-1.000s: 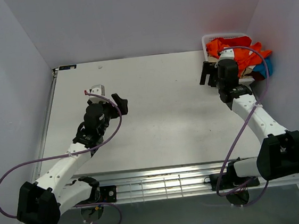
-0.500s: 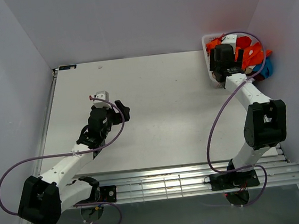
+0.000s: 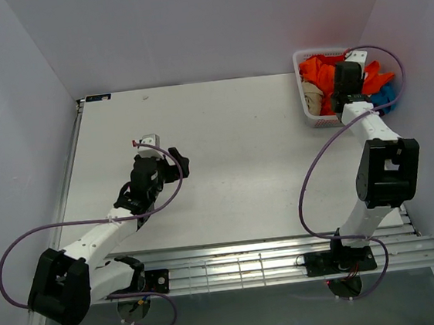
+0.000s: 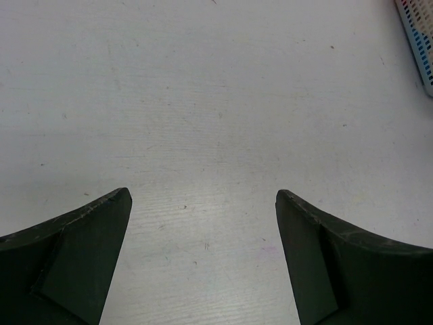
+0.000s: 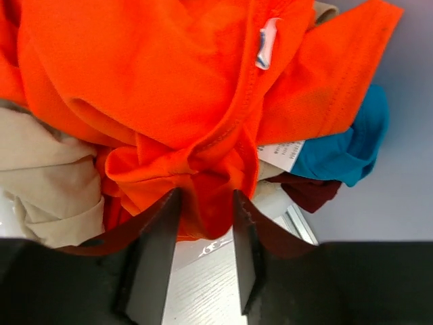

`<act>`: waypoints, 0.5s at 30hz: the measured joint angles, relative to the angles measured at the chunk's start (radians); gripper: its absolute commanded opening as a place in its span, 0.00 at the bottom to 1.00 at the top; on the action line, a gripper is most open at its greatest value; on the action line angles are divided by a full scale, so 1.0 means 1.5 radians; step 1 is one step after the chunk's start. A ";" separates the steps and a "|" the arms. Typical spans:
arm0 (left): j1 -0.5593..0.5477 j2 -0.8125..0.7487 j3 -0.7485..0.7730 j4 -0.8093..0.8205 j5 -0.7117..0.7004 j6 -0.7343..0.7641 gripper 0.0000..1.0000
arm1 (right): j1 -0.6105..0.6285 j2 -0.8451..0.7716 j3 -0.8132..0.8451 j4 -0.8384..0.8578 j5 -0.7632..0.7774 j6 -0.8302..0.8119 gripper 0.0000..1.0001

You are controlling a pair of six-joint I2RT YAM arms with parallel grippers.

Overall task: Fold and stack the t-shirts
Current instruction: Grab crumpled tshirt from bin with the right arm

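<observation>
A bright orange t-shirt [image 5: 155,74] lies crumpled on top of the pile in the white basket [image 3: 305,108] at the table's far right corner. Under it are a tan shirt [image 5: 47,183], a blue one [image 5: 345,152] and a dark red one [image 5: 308,189]. My right gripper [image 5: 206,198] reaches into the basket from above, its fingers closed in on a bunched fold of the orange t-shirt [image 3: 319,66]. My left gripper [image 4: 203,196] hovers wide open over bare table at centre left [image 3: 178,160], holding nothing.
The basket's lattice wall [image 4: 416,40] shows at the far right of the left wrist view. White walls enclose the table [image 3: 238,145] on three sides. A metal rail runs along the near edge by the arm bases.
My right arm swung from beside the basket to over it, lowered onto the pile, and its fingers narrowed around the orange fold. The left arm lowered slightly.
</observation>
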 measured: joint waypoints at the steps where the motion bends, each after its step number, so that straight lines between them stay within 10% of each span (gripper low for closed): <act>1: 0.000 0.001 0.000 0.003 0.000 0.000 0.98 | -0.001 0.002 0.001 -0.001 -0.010 -0.001 0.36; 4: 0.000 0.002 -0.001 0.007 0.000 0.000 0.98 | -0.001 0.003 0.001 -0.001 -0.048 -0.005 0.08; 15: 0.000 0.001 -0.013 0.009 0.006 -0.010 0.98 | 0.011 -0.078 -0.001 -0.040 -0.218 0.008 0.08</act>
